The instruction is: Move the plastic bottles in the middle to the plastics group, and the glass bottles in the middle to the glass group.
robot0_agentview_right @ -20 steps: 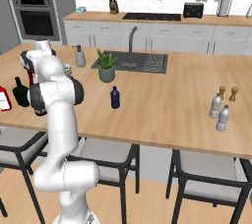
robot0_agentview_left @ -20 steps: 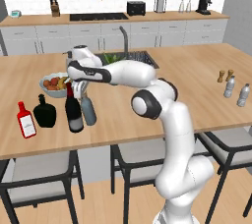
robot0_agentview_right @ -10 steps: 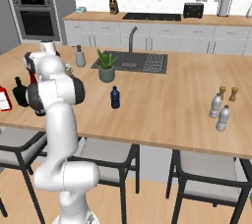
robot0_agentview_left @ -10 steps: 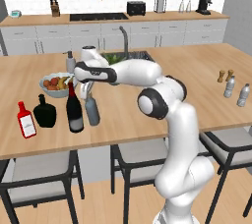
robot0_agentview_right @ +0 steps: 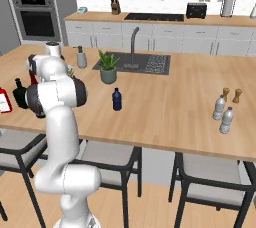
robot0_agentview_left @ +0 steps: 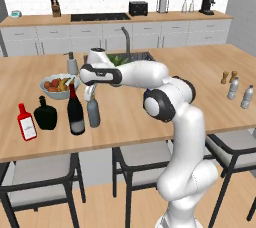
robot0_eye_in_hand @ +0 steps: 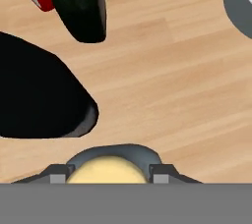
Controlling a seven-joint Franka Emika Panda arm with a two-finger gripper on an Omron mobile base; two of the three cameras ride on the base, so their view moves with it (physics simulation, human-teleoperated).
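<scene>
My gripper (robot0_agentview_left: 92, 95) is shut on the gold-tan cap of the grey-blue glass bottle (robot0_agentview_left: 93, 113), which stands upright just right of the tall black wine bottle (robot0_agentview_left: 75, 111). I cannot tell whether its base touches the counter. The glass group is left of them: a squat black flask (robot0_agentview_left: 46, 115) and a flat red bottle (robot0_agentview_left: 26, 122). In the hand view the cap (robot0_eye_in_hand: 107, 169) sits between my fingertips (robot0_eye_in_hand: 58, 175), with the wine bottle (robot0_eye_in_hand: 39, 95) and the flask (robot0_eye_in_hand: 81, 4) beyond. The dark-blue plastic bottle (robot0_agentview_right: 117, 99) stands mid-counter. The two water bottles (robot0_agentview_right: 222, 114) of the plastics group stand far right.
A fruit bowl (robot0_agentview_left: 54, 92) sits just behind the wine bottle, and a grey soap dispenser (robot0_agentview_left: 72, 64) behind that. A potted plant (robot0_agentview_right: 107, 67) stands by the sink (robot0_agentview_right: 150, 63). Two shakers (robot0_agentview_left: 228, 77) are near the water bottles. Stools line the counter's near edge.
My gripper has carried the grey-blue bottle slightly right and upright, a little away from the wine bottle. The other bottles have not moved.
</scene>
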